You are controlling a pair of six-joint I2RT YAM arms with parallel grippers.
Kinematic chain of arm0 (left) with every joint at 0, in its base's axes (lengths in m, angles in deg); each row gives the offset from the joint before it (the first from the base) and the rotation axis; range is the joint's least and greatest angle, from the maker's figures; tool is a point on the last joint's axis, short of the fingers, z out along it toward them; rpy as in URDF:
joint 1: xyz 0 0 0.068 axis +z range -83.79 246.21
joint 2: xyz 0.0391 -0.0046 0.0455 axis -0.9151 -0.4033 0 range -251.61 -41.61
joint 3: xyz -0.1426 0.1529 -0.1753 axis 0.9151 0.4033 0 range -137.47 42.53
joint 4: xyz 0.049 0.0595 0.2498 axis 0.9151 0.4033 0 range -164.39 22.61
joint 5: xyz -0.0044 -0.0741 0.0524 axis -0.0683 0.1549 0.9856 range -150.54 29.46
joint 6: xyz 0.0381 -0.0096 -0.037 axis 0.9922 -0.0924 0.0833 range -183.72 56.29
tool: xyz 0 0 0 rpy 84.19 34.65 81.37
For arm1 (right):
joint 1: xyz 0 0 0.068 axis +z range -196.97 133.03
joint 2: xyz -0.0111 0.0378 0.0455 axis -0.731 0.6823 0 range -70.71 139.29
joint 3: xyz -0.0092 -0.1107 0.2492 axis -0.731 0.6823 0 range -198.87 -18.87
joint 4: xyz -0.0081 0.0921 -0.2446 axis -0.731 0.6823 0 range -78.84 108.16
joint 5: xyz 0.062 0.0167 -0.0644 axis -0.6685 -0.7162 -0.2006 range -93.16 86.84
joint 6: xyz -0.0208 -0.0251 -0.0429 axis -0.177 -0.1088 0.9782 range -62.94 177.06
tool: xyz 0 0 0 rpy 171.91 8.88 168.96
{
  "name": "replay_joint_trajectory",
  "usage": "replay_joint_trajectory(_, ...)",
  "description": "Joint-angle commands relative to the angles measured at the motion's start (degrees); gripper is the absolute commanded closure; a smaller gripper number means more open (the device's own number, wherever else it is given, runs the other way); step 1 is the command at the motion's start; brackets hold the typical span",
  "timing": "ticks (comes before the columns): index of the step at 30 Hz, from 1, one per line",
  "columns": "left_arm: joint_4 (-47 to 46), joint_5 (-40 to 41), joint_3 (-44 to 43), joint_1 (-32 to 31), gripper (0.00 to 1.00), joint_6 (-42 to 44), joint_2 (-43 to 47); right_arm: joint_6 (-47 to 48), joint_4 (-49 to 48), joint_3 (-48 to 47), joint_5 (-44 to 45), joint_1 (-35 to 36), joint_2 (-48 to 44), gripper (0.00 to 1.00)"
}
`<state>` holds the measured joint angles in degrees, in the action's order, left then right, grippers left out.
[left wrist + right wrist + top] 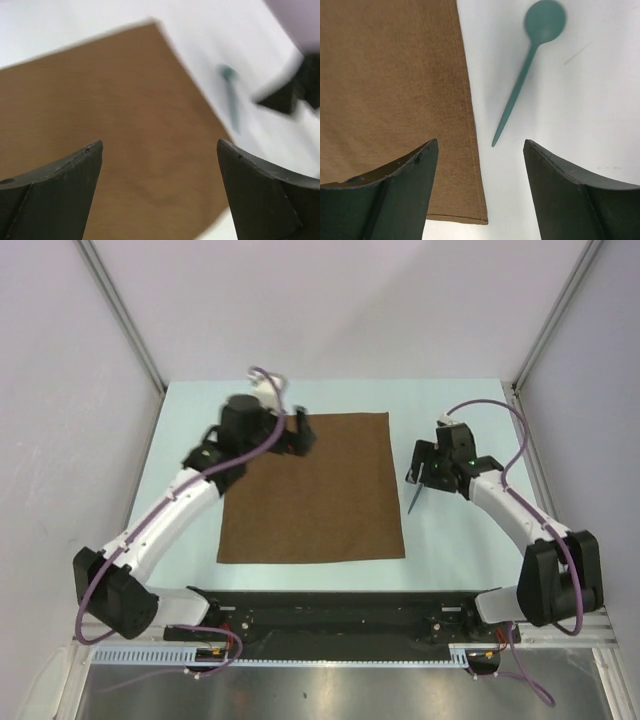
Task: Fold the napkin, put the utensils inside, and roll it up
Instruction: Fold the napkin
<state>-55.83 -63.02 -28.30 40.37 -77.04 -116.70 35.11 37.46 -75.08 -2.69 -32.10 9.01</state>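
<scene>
Lab test cell, plain white walls [330, 300], metal frame posts [120, 315]

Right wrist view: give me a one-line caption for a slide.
Open right gripper above the edge of the flat brown napkin, a teal spoon lying beside it.

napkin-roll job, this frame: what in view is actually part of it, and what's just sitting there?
Part of the job:
- napkin, flat, unfolded
- teal spoon, on the table beside the napkin, not touching it
- left gripper, open over the napkin
- right gripper, open near the spoon

Just there:
- table
- black base rail
</scene>
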Motion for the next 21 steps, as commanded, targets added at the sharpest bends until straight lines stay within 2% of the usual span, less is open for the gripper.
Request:
replay_joint_trajectory(1,-7.0,-1.4,5.9,-17.4,0.00,-0.8,-1.7,-3.9,1.0,1.7,2.8,-2.7,-5.4,0.26)
replay_joint_trajectory(4,-13.4,-0.9,8.6,-26.8,0.07,-3.7,-7.1,-4.7,1.0,2.5,1.0,-7.5,-9.6,0.26)
replay_joint_trajectory(7,-16.3,-2.1,7.1,-32.7,0.19,-5.2,-14.3,-4.7,1.6,2.5,-1.8,-13.1,-13.9,0.25)
replay_joint_trajectory(8,-18.1,-2.5,6.9,-33.7,0.28,-5.7,-15.9,-4.7,1.7,2.6,-2.4,-14.4,-15.0,0.25)
replay_joint_trajectory(11,-20.8,-4.7,5.5,-37.0,0.39,-6.9,-21.4,-4.2,2.0,2.9,-5.2,-20.0,-18.5,0.25)
replay_joint_trajectory(15,-19.9,-4.6,1.7,-40.5,0.46,-7.7,-28.2,-3.6,3.0,3.3,-7.0,-23.0,-20.8,0.25)
replay_joint_trajectory(21,-18.1,-3.8,-1.5,-41.0,0.49,-9.1,-35.5,-3.0,3.1,3.9,-8.7,-24.5,-22.0,0.24)
